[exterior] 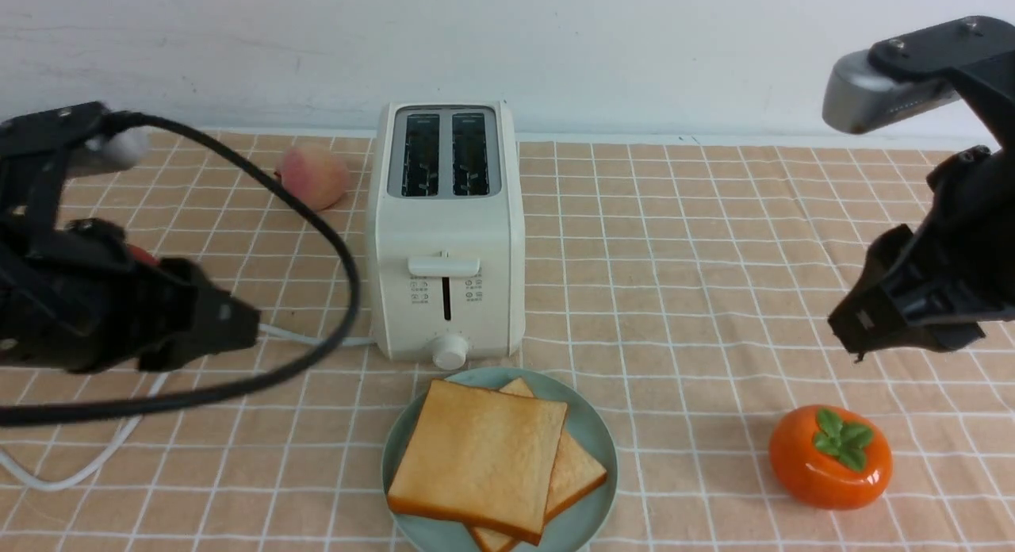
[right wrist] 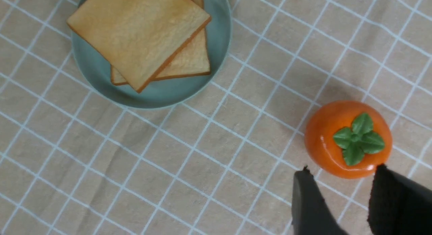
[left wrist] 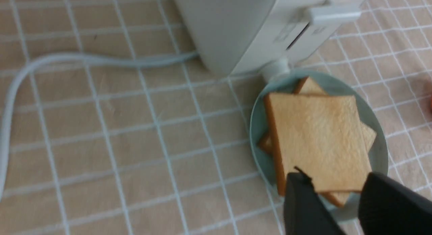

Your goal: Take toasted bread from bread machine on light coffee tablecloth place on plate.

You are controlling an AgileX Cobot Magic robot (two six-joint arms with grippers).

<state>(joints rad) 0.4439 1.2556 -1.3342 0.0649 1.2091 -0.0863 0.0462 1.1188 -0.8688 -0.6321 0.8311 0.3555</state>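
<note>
1. Left wrist view: the left gripper (left wrist: 334, 174) has its two black fingers (left wrist: 303, 204) parted by a moderate gap. Nothing lies between them and they touch nothing. The toast and plate show beyond the tips.
2. In the front view this gripper hangs in the air over the left side of the tablecloth (exterior: 714, 243). It is well apart from the plate, and its tip is near the white cord (exterior: 301, 338).
3. The right gripper (right wrist: 343, 169) is likewise partly open, empty and touching nothing. It hangs over the right side of the cloth, above the orange persimmon (right wrist: 347, 138).
4. The toasted bread (exterior: 476, 457) is two slices lying flat on the plate (exterior: 587, 425), one on top of the other. The upper slice is turned across the lower, whose corners stick out.
5. The plate sits at the middle of the tablecloth's near edge, just in front of the bread machine (exterior: 444, 227). Its rim is just beside the round knob (exterior: 450, 351).
6. The bread machine stands upright in the middle of the cloth, toward the far edge. Its lever (exterior: 443, 265) is at the top of its track.
7. Small printed icons with tiny captions flank the lever track, too small to read.
8. A peach (exterior: 313, 175) lies by the far edge, just left of the bread machine. The persimmon sits toward the near right corner.
</note>
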